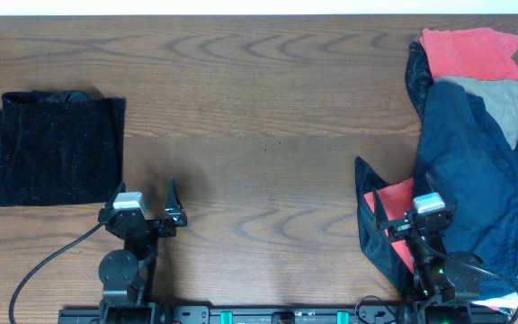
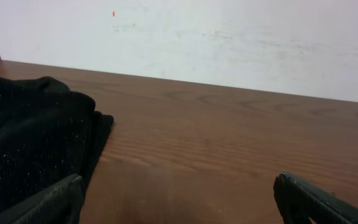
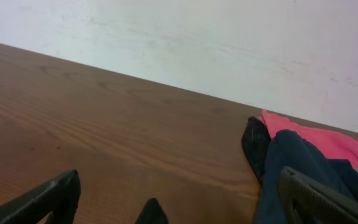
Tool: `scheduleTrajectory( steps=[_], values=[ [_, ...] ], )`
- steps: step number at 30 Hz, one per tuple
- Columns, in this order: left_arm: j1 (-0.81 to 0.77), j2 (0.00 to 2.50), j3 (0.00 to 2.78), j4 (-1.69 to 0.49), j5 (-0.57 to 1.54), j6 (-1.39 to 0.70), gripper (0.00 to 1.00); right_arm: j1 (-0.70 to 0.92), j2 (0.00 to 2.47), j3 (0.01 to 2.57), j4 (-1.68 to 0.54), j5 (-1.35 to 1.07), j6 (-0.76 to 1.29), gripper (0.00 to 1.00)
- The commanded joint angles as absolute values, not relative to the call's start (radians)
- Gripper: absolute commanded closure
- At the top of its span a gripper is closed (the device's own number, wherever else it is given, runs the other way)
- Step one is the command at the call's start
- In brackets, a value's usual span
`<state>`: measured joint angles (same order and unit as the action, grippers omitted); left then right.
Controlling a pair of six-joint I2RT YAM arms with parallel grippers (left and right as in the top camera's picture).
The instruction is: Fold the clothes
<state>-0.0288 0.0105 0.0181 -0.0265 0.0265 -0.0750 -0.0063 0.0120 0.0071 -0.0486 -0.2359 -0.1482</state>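
Observation:
A folded black garment [image 1: 52,148] lies flat at the table's left; its edge shows in the left wrist view [image 2: 30,143]. A heap of unfolded clothes sits at the right: a large navy garment [image 1: 475,180], a pink-red cloth [image 1: 470,52], a grey-tan cloth [image 1: 502,101] and a red piece [image 1: 396,202] on dark fabric near the front. My left gripper [image 1: 147,202] is open and empty, just right of the black garment. My right gripper [image 1: 403,205] is open and empty, at the heap's front-left edge. In the right wrist view the navy garment [image 3: 291,162] lies by the right finger.
The brown wooden table [image 1: 268,135] spans the view, with a white wall beyond its far edge [image 2: 229,37]. Black cables run from both grippers to the front edge [image 1: 34,270].

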Motion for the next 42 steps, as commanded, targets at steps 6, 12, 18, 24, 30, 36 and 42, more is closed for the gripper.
scheduleTrajectory(
  steps=[6,12,18,24,30,36,42],
  values=[
    [-0.025,0.004,0.004,-0.067,0.017,-0.076,0.02,-0.007,0.009,0.006,-0.053,-0.244,-0.162,0.01],
    [-0.025,0.004,0.004,-0.067,0.017,-0.076,0.02,-0.007,0.009,0.006,-0.053,-0.244,-0.162,0.01],
    [-0.025,0.004,0.004,-0.067,0.017,-0.076,0.02,-0.007,0.009,0.006,-0.053,-0.244,-0.162,0.01],
    [-0.025,0.004,0.004,-0.067,0.017,-0.076,0.02,-0.007,0.009,0.006,-0.053,-0.244,-0.162,0.01],
    [-0.025,0.004,0.004,-0.067,0.017,-0.077,0.02,-0.007,0.009,0.006,-0.046,-0.248,-0.154,0.01],
    [-0.025,0.004,0.004,-0.063,0.017,-0.169,0.02,-0.007,0.009,0.007,0.028,-0.241,-0.094,0.01],
    [-0.025,0.042,0.066,-0.117,0.02,-0.213,0.02,-0.007,0.031,0.047,-0.065,-0.162,-0.03,0.01]
  ],
)
